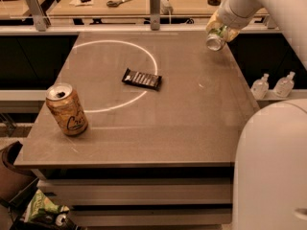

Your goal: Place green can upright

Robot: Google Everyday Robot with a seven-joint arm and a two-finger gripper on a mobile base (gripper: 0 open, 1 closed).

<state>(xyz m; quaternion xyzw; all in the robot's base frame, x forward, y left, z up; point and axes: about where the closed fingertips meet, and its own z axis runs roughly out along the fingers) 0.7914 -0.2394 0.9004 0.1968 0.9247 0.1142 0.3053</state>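
Table (192, 123) bears orange can (67, 110), candy bar (141, 79); gripper (219, 31) above.

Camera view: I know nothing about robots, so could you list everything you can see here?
table: one, grey-brown, centre, white circle marked on it
orange-tan can: one, upright, table's front left
snack bar: one, dark wrapper, on the circle's right edge
green can: one, green-and-white with silver end, tilted, held above the table's far right corner
scissors: one pair, back bench
small clear bottles: two, low down right of the table
crumpled bag: one, green, floor lower left
robot arm: one, white, top right
gripper: one, fingers shut on the green can
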